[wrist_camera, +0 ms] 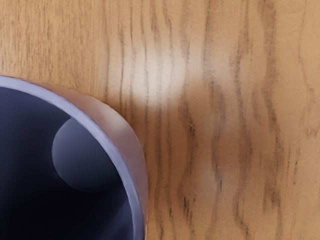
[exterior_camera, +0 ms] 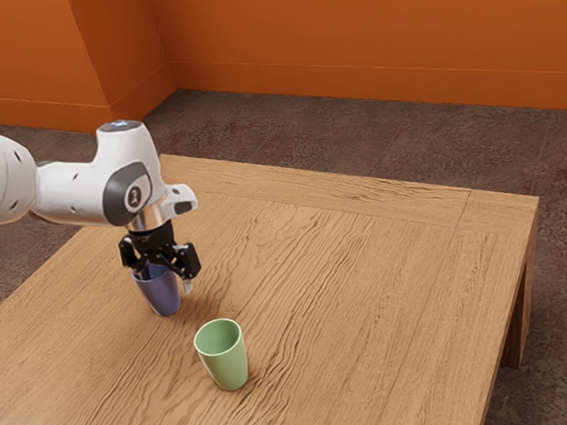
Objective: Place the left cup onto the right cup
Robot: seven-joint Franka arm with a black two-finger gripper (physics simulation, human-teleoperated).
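The black two-finger gripper point(exterior_camera: 170, 275) of the white Franka arm point(exterior_camera: 70, 191) pointed straight down over the near part of the wooden surface point(exterior_camera: 371, 284), its jaws spread wide open at the rim of the blue cup point(exterior_camera: 158, 293), with the cup's wall between them on the side towards the exterior view's right. The cup stood on the wood below the hand with its mouth up. The arm came in from the exterior view's left, its last joint bent down above the cup.

From the wrist camera, the blue cup point(wrist_camera: 75, 190) was seen directly under the hand: a pale lilac rim curved around a dark interior, with the round floor of the cup visible inside. Beside it lay bare wood grain of the surface point(wrist_camera: 225, 125), with a soft bright patch of light just beyond the rim.

The green cup point(exterior_camera: 222, 355) stood upright on the surface near the blue cup, towards the exterior view's right and closer to the camera, apart from it and from the gripper, its mouth open upward. Beyond the surface's far edge were a dark mottled floor point(exterior_camera: 356, 135) and orange walls point(exterior_camera: 345, 16)
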